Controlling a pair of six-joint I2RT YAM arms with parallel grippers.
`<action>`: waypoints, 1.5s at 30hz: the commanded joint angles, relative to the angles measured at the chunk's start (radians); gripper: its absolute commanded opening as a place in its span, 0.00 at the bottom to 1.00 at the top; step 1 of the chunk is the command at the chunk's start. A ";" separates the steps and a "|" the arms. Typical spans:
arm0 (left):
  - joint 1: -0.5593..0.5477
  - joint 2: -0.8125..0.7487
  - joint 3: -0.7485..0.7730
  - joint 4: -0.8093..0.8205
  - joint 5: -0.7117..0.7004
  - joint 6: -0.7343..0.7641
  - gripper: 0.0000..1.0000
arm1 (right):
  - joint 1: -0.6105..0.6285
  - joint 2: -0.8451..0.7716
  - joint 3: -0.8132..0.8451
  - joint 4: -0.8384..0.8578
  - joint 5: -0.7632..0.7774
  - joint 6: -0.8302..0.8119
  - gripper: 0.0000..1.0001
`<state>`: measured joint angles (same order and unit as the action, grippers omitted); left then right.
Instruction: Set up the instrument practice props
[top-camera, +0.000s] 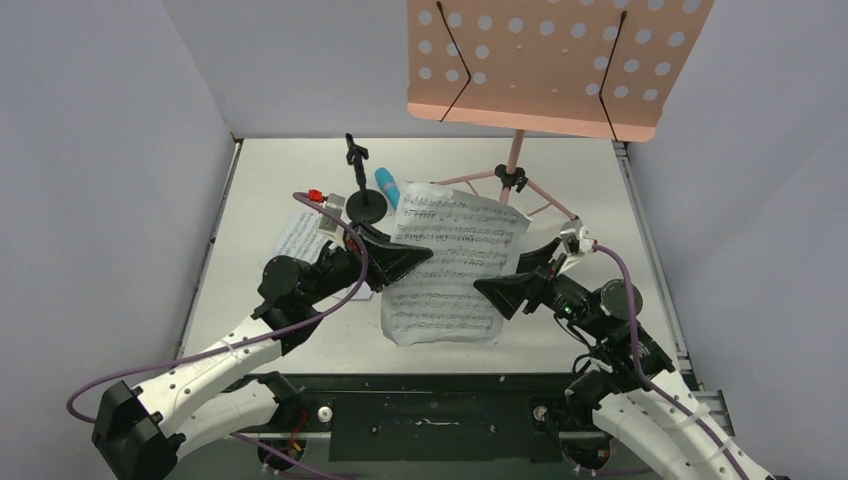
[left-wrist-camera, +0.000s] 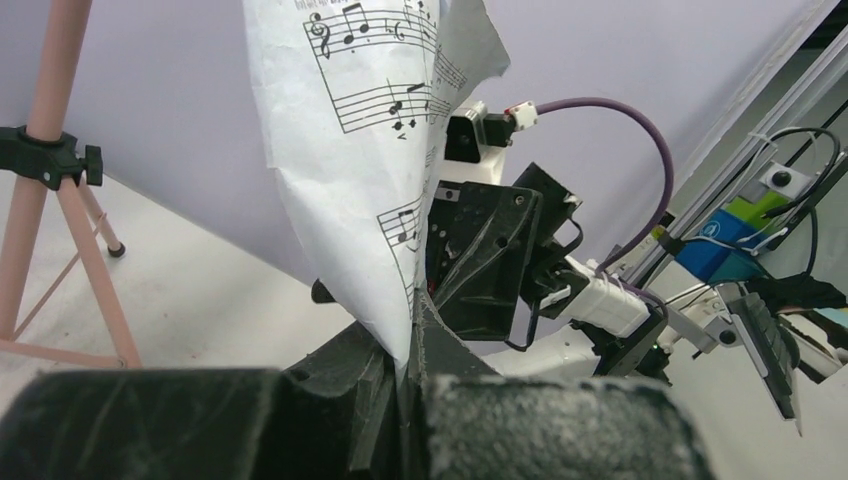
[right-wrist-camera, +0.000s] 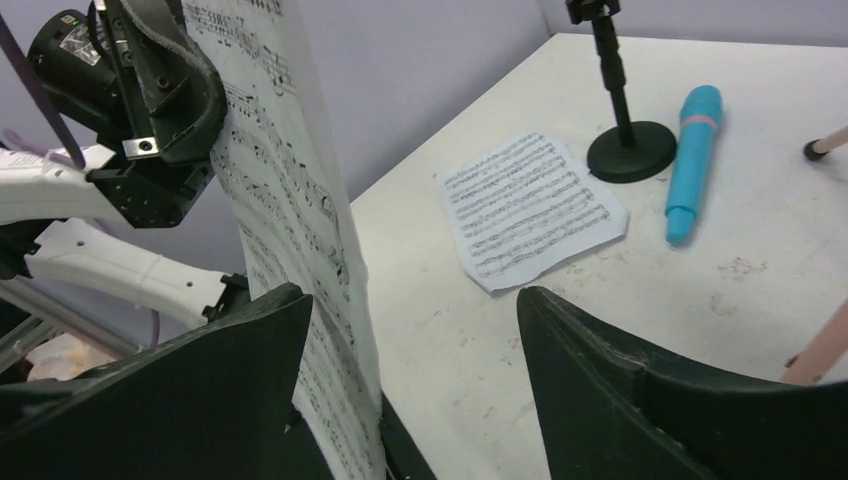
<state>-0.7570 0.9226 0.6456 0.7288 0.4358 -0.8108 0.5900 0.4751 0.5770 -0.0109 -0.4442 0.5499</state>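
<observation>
White table between grey walls, one music page held up between the two arms.

Nearest, the left gripper (left-wrist-camera: 410, 345) is pressed together on the left edge of a sheet-music page (top-camera: 455, 240), which stands upright above the table (top-camera: 600, 210). Facing it, the right gripper (right-wrist-camera: 415, 300) has its jaws spread, and the page's other edge rises just inside one finger; I cannot tell if they touch. Beyond the left arm, a second page (right-wrist-camera: 535, 205) lies flat. That makes two pages in plain view. Past it stands one black mic stand (right-wrist-camera: 628, 150), with one blue microphone (right-wrist-camera: 688, 160) lying just beside its round base. Farthest back is one pink music stand (top-camera: 560, 65) on tripod legs, its perforated desk bare.
</observation>
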 joint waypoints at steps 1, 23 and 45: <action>0.005 0.020 -0.006 0.126 -0.029 -0.063 0.01 | 0.003 0.053 -0.022 0.248 -0.121 0.092 0.70; 0.017 -0.018 -0.125 -0.045 -0.017 0.054 0.48 | 0.004 0.064 0.029 0.177 -0.081 0.044 0.05; 0.016 0.069 -0.007 -0.185 0.139 0.058 0.24 | 0.003 0.119 0.113 0.014 -0.113 -0.076 0.05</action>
<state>-0.7444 0.9916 0.5930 0.5480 0.5396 -0.7624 0.5900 0.5949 0.6376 0.0135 -0.5568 0.5201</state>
